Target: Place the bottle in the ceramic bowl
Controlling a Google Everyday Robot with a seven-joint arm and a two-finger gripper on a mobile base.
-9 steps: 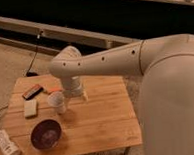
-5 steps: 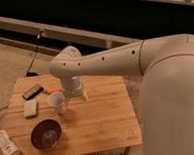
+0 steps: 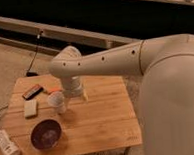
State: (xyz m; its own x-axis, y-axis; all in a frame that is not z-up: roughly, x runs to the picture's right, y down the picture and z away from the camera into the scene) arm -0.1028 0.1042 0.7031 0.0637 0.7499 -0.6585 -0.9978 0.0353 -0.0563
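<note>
A pale robot arm (image 3: pixel 104 64) reaches in from the 3 o'clock side over a wooden table (image 3: pixel 103 116), its wrist bending down toward the back half of the tabletop. The pincer (image 3: pixel 78 96) hangs at the end of that wrist, pointing down well above the wood. It stands released, with nothing seen clasped in it; one finger (image 3: pixel 84 96) shows on its right side, and the rest is hidden behind the wrist. Just beside the pincer in the view, at its 9 o'clock, a small white cup (image 3: pixel 56 102) stands upright on the table. Whether the cup touches the pincer cannot be made out. The bottle (image 3: pixel 7 145) lies on its side at the front left corner of the table, its cap end pointing toward 5 o'clock and reaching the table's edge. It is well apart from the pincer. The bowl (image 3: pixel 46 134), round and dark purple, sits on the table at the bottle's 3 o'clock, near it but not touching, and at the cup's 7 o'clock. A cream block (image 3: pixel 30 107) lies flat at the bowl's 11 o'clock. A dark flat object (image 3: pixel 32 91) rests at the block's 12 o'clock, near the back left corner. A black cable (image 3: pixel 35 55) trails across the carpet (image 3: pixel 9 63) behind the table.
</note>
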